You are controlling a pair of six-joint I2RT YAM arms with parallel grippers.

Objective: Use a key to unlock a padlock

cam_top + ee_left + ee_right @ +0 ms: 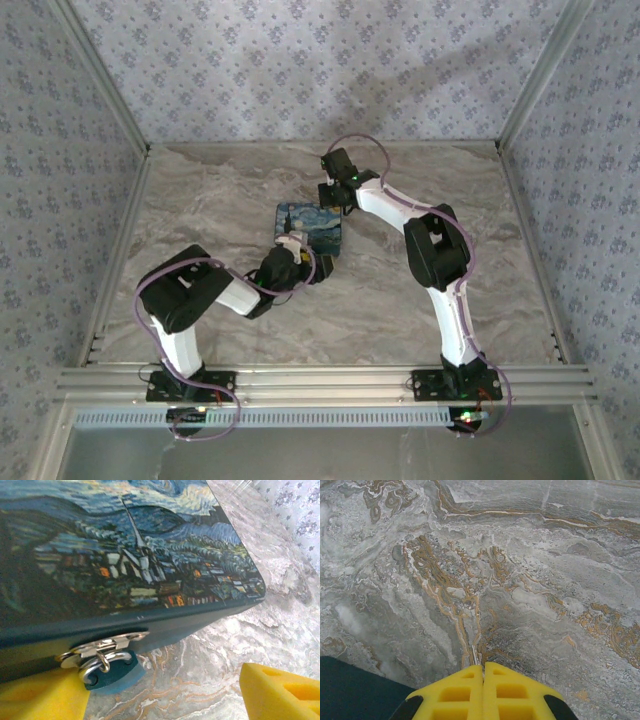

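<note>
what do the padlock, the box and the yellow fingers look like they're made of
Padlock: matte blue body, maybe coated metal or plastic; shiny silver shackle looks like metal. Box: likely tin, glossy printed lid catching glare, bright metal hasp. Left fingers: matte yellow, probably moulded plastic or rubber, with recessed pockets.

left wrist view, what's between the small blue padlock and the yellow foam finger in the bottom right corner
Bare grey-and-tan marbled tabletop, seen in the left wrist view, separates the small blue padlock from that yellow foam finger.
</note>
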